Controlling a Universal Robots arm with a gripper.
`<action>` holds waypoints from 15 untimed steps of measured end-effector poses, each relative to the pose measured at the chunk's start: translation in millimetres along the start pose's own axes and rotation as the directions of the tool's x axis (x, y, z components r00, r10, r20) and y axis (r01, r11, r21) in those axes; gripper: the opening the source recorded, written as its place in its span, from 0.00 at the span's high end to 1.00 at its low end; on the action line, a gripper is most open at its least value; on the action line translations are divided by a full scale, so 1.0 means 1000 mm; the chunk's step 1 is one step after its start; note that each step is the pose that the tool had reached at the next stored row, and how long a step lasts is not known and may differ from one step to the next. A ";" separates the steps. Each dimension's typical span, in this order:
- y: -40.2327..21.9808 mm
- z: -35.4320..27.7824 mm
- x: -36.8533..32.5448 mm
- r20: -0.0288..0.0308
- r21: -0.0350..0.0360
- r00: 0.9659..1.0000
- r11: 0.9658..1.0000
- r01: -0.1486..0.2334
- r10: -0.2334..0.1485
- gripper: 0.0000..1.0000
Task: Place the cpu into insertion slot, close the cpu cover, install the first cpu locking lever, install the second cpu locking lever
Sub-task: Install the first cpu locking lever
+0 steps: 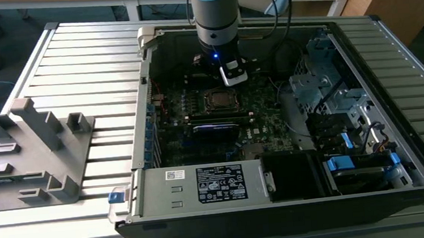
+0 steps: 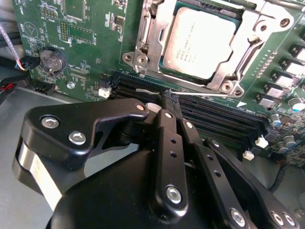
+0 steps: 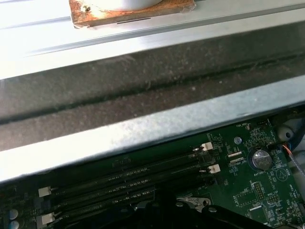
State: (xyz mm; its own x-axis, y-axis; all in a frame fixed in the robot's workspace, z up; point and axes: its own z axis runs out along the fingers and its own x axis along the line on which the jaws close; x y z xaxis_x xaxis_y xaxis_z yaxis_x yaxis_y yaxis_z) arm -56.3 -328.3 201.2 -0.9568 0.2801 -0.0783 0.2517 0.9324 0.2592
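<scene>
1. Cpu (image 2: 200,43): pale silver square, seated flat in the slot (image 2: 228,86) on the motherboard (image 2: 95,28).
2. Cover (image 2: 153,33): silver frame, lying down over the cpu's edges.
3. Lever (image 2: 195,93): thin silver rod along the slot's edge, next to the memory slots (image 2: 224,117).
4. Gripper (image 2: 170,98): black fingers drawn together, tips at the lever. Whether they pinch it cannot be told. In the exterior view it hangs just beyond the slot.
5. Coin battery (image 2: 52,59): on the board, well apart from the slot.
6. Case (image 1: 145,130): open, lying on the slatted table (image 1: 77,50).
7. Grey fixture (image 1: 33,150): on the table, at the exterior view's left of the case.
</scene>
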 end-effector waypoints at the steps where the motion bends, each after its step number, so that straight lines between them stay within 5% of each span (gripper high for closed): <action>1: 0.0000 0.0000 0.0000 0.000 0.000 1.000 1.000 0.000 0.000 0.89; 15: -0.0011 0.0046 0.0000 0.003 0.001 1.000 1.000 0.000 0.000 0.89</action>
State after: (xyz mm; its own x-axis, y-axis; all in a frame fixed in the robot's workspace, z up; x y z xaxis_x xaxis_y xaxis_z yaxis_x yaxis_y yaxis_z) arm -56.0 -328.2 196.5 -0.9565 0.2803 -0.0809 0.2515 0.9328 0.2582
